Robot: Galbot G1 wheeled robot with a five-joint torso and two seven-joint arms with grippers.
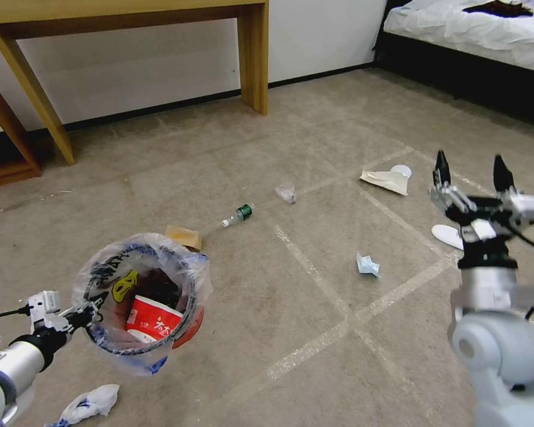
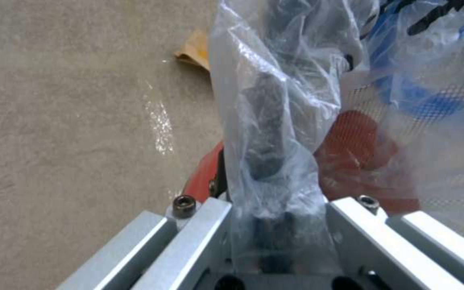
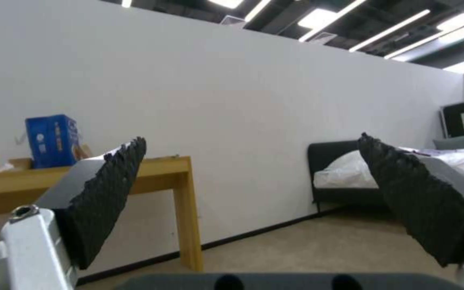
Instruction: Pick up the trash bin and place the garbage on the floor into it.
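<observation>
In the head view, the left gripper [image 1: 77, 314] at the lower left of the frame holds the trash bin [image 1: 142, 299] off the floor [image 1: 291, 284] by its rim, the clear printed liner [image 1: 110, 270] billowing around the mouth and a red cup [image 1: 151, 323] already inside. Garbage lies scattered across the taped carpet: a small bottle [image 1: 237, 214] and a tan paper bag [image 1: 184, 237] at centre, a clear wrapper [image 1: 285, 192] beyond, a blue-white crumple [image 1: 366, 264] right of centre, a white paper piece [image 1: 387, 179] toward the upper right, and a crumpled white-and-blue plastic bag at the bottom left. The right gripper [image 1: 471, 172] hangs at the right edge, tips up and spread wide, holding nothing. In the left wrist view, one dark finger [image 2: 264, 129] is pressed on the bin wall [image 2: 202, 173] through the bag, at centre frame; the tan bag [image 2: 194, 52] sits upper centre. In the right wrist view, the two ribbed pads [image 3: 108, 193] stand far apart, aimed at the wall and desk [image 3: 173, 173]. To do this step well, the bin's mouth likely needs to stay level while the free arm tips downward over the nearest piece, probably the blue-white crumple.
</observation>
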